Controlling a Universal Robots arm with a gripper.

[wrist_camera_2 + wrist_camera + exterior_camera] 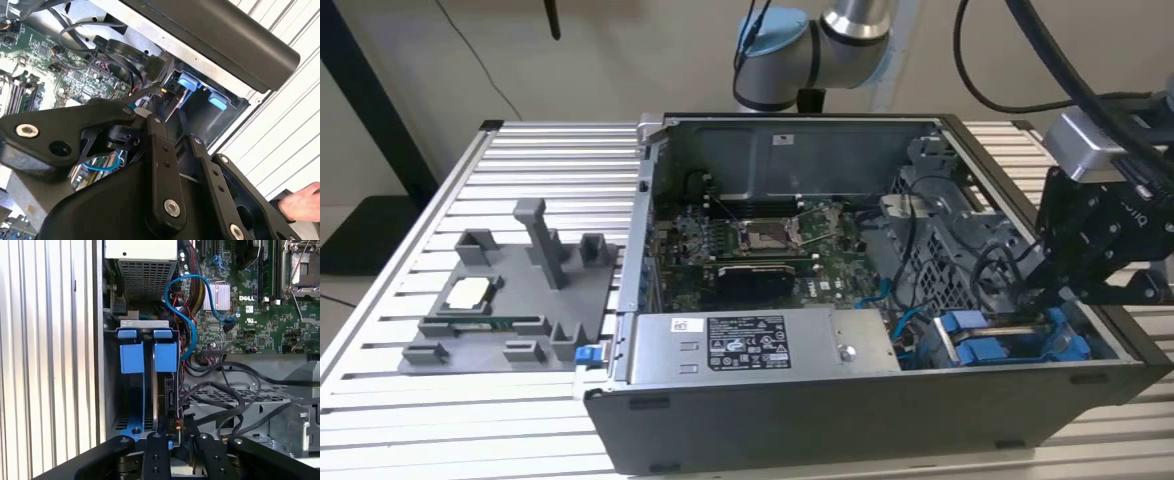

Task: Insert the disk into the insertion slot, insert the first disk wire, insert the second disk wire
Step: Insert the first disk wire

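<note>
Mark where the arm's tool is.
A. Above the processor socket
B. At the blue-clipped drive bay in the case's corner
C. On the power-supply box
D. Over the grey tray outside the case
B: in the exterior view the tool hangs just above the insertion slot with its blue clips, well away from the processor socket and the grey tray.
</note>
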